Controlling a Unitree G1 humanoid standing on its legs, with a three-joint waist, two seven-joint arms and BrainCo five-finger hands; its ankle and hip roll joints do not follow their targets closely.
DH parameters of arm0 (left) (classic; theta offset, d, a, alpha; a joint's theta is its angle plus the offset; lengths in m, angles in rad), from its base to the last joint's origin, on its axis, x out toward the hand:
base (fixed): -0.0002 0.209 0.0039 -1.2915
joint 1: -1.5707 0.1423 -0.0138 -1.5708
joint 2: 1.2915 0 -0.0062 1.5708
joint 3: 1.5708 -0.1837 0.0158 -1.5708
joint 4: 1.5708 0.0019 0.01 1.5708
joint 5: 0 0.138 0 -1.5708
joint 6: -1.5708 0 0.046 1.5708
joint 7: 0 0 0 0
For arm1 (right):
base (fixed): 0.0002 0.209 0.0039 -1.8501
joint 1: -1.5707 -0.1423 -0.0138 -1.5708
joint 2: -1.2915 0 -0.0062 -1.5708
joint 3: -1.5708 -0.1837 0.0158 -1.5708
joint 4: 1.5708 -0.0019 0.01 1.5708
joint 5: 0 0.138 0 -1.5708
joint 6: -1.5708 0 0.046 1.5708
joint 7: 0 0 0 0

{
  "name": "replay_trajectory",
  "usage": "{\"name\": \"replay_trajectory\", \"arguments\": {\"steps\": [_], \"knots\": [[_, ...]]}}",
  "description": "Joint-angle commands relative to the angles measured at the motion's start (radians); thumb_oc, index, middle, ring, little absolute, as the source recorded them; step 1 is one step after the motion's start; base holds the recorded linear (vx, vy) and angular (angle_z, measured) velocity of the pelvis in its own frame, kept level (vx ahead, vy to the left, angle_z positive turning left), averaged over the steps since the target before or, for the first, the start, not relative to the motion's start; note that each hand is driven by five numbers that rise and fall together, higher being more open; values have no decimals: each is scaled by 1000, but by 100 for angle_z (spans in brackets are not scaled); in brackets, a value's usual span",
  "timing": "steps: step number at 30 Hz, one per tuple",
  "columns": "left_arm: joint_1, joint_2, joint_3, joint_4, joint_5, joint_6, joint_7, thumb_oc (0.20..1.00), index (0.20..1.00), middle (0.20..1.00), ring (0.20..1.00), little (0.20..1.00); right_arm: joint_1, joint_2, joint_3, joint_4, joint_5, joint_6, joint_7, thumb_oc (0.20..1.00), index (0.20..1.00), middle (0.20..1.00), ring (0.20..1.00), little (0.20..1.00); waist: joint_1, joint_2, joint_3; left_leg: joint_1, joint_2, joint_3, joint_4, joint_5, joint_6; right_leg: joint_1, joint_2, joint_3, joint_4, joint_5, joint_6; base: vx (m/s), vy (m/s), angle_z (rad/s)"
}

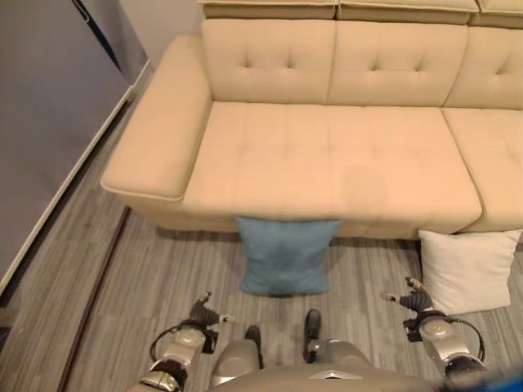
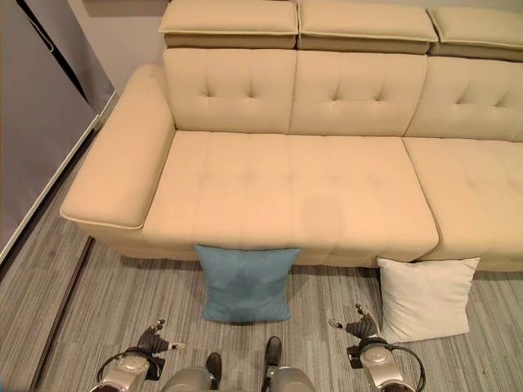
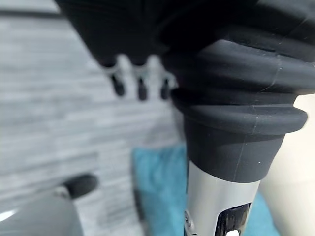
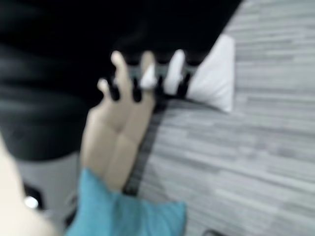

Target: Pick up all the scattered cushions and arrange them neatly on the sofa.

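Sofa (image 2: 286,188): beige, smooth upholstery with tufted square stitching on seat and back, padded rounded armrest at the robot's left, separate headrest blocks along the top. The right eye view shows the headrest row in full; the left eye view cuts it at the top edge. Seat bare.

Floor (image 1: 163,278): grey wood-grain planks running toward the sofa front.

Wall panel (image 1: 49,122): flat grey surface at the robot's left, with a pale skirting strip at its foot.

Blue cushion (image 2: 245,283): square, soft matte fabric, pointed corners, standing on the floor with its upper edge leaning against the sofa front, roughly midway between the two hands. It also shows as a teal patch in both wrist views.

White cushion (image 2: 426,298): square, plain pale fabric, propped on the floor against the sofa front at the robot's right, just beside the right hand but apart from it. The right wrist view shows it past the fingertips.

Left hand (image 1: 204,313): high over the floor, well apart from the blue cushion, holding nothing; fingers (image 3: 140,86) extended and relaxed in its wrist view.

Right hand (image 2: 359,327): high over the floor, holding nothing; fingers (image 4: 147,73) straight and slightly spread in its wrist view.
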Motion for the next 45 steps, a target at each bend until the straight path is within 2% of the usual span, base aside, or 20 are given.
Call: {"name": "replay_trajectory", "arguments": {"steps": [1,4,8,10,17,18,20,21,23,24,25,30,34,35,42,45], "knots": [[18,10,-7,-32,-41,-16,3,1000,1000,1000,1000,1000,12,-36,8,3,19,-20,-23,1000,1000,1000,1000,1000,1,-2,-21,-10,43,53,-82,6,19,-24,-35,69,154,-61,104,115,65,11],[18,13,8,-45,-78,-21,6,1000,1000,1000,1000,1000,11,-24,1,10,25,-17,-21,1000,1000,1000,1000,1000,3,16,-19,-10,43,31,-119,21,19,-28,-29,85,187,-88,105,109,122,-11],[21,25,11,-73,-76,-25,13,1000,1000,1000,1000,1000,8,-21,-3,10,27,-16,-25,1000,1000,1000,1000,1000,7,19,-17,-11,28,34,-116,13,27,-38,-38,100,204,-88,107,58,131,-14],[-5,55,24,-121,-89,-43,56,1000,1000,1000,1000,1000,-17,-14,-25,1,70,-28,-49,1000,1000,1000,1000,1000,12,16,15,-50,11,57,-85,-7,42,-93,-66,111,243,-80,118,-53,186,-33],[-82,100,32,-180,-141,-77,120,1000,1000,1000,1000,1000,-97,-17,-22,-11,124,-42,-98,1000,1000,1000,1000,1000,15,10,69,-197,5,78,-3,-29,55,-260,-91,135,316,-61,121,-115,48,-8],[-154,114,15,-183,-179,-91,138,1000,1000,1000,1000,1000,-161,-25,-16,-37,151,-53,-131,1000,1000,1000,1000,1000,8,11,85,-306,4,86,42,-30,58,-372,-99,141,352,-53,118,-105,19,-5],[-180,121,9,-190,-199,-98,138,1000,1000,1000,1000,1000,-184,-30,-15,-54,161,-58,-142,1000,1000,1000,1000,1000,4,11,83,-352,7,88,59,-29,57,-412,-101,143,360,-52,117,-92,15,-7],[-201,127,3,-199,-220,-105,136,1000,1000,1000,1000,1000,-203,-35,-12,-65,170,-62,-151,1000,1000,1000,1000,1000,1,16,84,-380,11,82,76,-57,49,-444,-99,148,381,-76,123,-52,15,-4],[-261,133,-10,-210,-276,-116,134,1000,1000,1000,1000,1000,-258,-45,-11,-88,202,-74,-172,1000,1000,1000,1000,1000,-10,25,86,-476,19,81,109,-57,49,-539,-103,151,403,-73,123,-110,10,-2],[-327,136,-26,-210,-310,-127,136,1000,1000,1000,1000,1000,-323,-52,-8,-93,227,-85,-192,1000,1000,1000,1000,1000,-20,35,86,-588,27,73,146,-52,51,-642,-105,153,429,-69,124,-140,2,-1],[-328,136,-26,-209,-310,-127,135,1000,1000,1000,1000,1000,-325,-52,-9,-92,227,-85,-192,1000,1000,1000,1000,1000,-20,35,83,-594,27,72,148,-53,51,-647,-105,152,430,-70,124,-138,-2,1],[-547,168,-70,-190,-359,-147,173,1000,1000,1000,1000,1000,-524,-68,24,-96,262,-118,-251,1000,1000,1000,1000,1000,-36,59,73,-872,38,49,241,-50,57,-926,-112,168,524,-73,126,-58,-23,-1],[-671,192,-90,-189,-383,-157,195,1000,1000,1000,1000,1000,-647,-96,59,-95,260,-128,-280,1000,1000,1000,1000,1000,-39,69,68,-1038,41,30,316,-64,62,-1105,-118,188,621,-97,131,11,-19,1],[-707,210,-102,-194,-370,-155,203,1000,1000,1000,1000,1000,-681,-109,63,-105,256,-134,-287,1000,1000,1000,1000,1000,-41,74,69,-1106,35,31,366,-72,62,-1177,-117,193,676,-116,127,31,-29,7],[-832,259,-117,-154,-355,-144,246,1000,1000,1000,1000,1000,-797,-143,101,-99,251,-144,-313,1000,1000,1000,1000,1000,-40,79,76,-1302,24,29,522,-117,75,-1381,-107,218,830,-154,120,53,-29,6],[-857,265,-115,-166,-383,-160,260,1000,1000,1000,1000,1000,-831,-152,121,-119,246,-151,-323,1000,1000,1000,1000,1000,-39,75,84,-1382,23,33,594,-131,79,-1454,-100,218,892,-164,122,65,-37,0]]}}
